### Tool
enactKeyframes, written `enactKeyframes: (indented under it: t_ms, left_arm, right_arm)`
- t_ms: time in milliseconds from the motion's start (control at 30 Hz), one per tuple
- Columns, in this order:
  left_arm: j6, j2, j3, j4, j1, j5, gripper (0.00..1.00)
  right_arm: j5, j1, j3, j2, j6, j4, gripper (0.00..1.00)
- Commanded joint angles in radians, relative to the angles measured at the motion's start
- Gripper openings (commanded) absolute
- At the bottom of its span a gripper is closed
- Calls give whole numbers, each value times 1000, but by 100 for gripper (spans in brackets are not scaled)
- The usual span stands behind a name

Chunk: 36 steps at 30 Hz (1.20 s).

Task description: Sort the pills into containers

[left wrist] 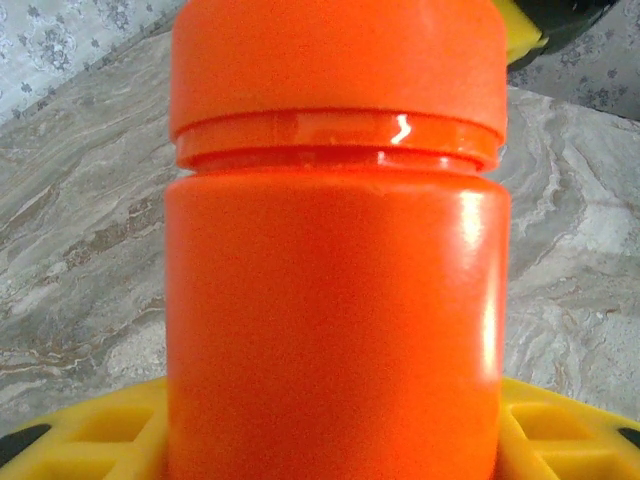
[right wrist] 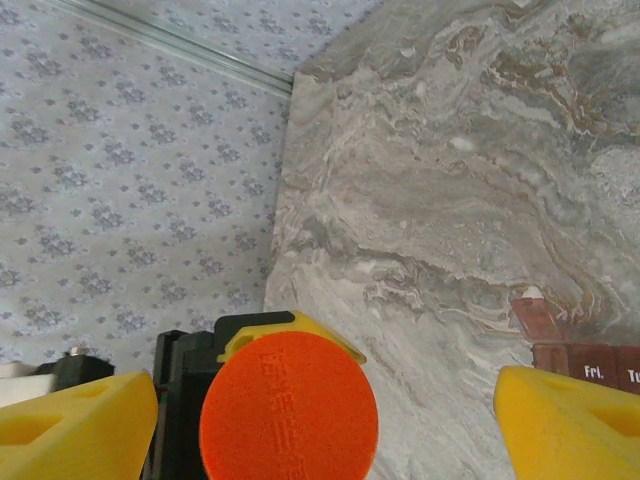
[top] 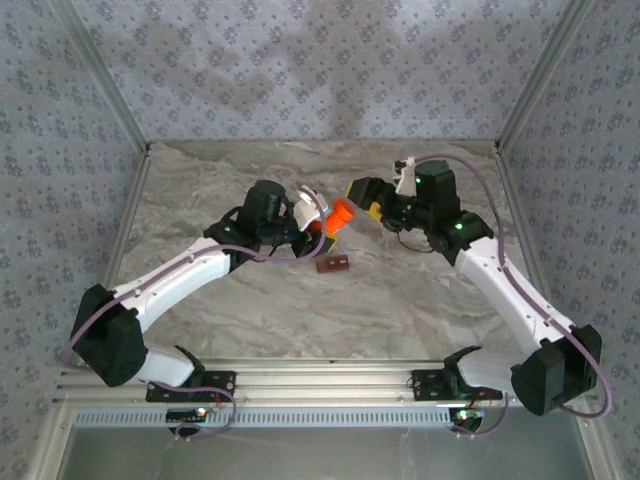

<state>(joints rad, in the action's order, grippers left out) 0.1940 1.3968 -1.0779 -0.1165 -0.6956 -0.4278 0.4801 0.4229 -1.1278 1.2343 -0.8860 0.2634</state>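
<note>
1. Your left gripper [top: 318,222] pinches the orange bottle [top: 340,214].
2. Your right gripper [top: 368,203] stands spread wide, facing the bottle's cap [right wrist: 288,405].
3. The brown cell strip [top: 333,264] lies on the table [top: 400,300], near the bottle.

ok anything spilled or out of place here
Nothing stands out. The orange bottle is held tilted in the left end effector, cap on, and I see no loose pills on the table. The reddish-brown strip of cells lies flat nearby; one end flap may be raised, hard to tell.
</note>
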Motion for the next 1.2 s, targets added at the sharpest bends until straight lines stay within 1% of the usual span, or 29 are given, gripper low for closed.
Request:
enactKeyframes:
  t_ms: [0,167,333,400,433,500,600,700,767,800,833,900,933,967,1033,1100,1167]
  left_arm:
    - [7,-16,-47,17,5,-25,0]
    - [6,-15,-48,20,5,-27,0]
    - [7,-13,-50,21,5,-27,0]
    - [8,-14,-50,20,4,-26,0]
    - [7,-13,-51,20,5,-26,0]
    - [8,-13,-50,20,5,-27,0]
    - [9,-13,-51,21,5,-28,0]
    - [10,-14,-51,21,7,-28,0]
    - [10,-13,-51,21,7,-28,0]
    - [10,-13,-51,23,7,-29,0]
    - [10,-13,-51,23,7,-28,0]
    - [9,-13,-51,23,6,-29,0]
    - [9,-13,-51,24,7,-29,0]
    - [9,-13,-51,24,5,-31,0]
    - [5,-15,-50,27,7,-34,0]
    - [4,-18,-48,25,7,-32,0]
    - [5,-21,-48,22,7,-33,0]
  right_arm:
    - [-46,37,-53,34,-7,31,89]
    - [-40,57,-56,59,-2,21,86]
    - [-29,68,-56,71,4,17,79]
    - [-26,68,-56,73,7,16,73]
    - [-23,69,-56,73,10,16,67]
    - [-16,68,-55,69,12,16,59]
    - [8,67,-55,68,26,15,51]
    - [58,53,-55,77,76,9,47]
    - [130,31,-52,97,177,-33,46]
    - [176,20,-42,106,293,-61,46]
    - [248,12,-20,107,415,-110,48]
    - [336,-3,31,103,603,-148,51]
    - [349,-15,46,110,636,-159,51]
    - [387,-37,61,130,645,-187,51]
    - [453,-72,68,176,592,-248,51]
    - [462,-77,78,186,532,-304,54]
    - [453,-76,83,176,485,-332,68]
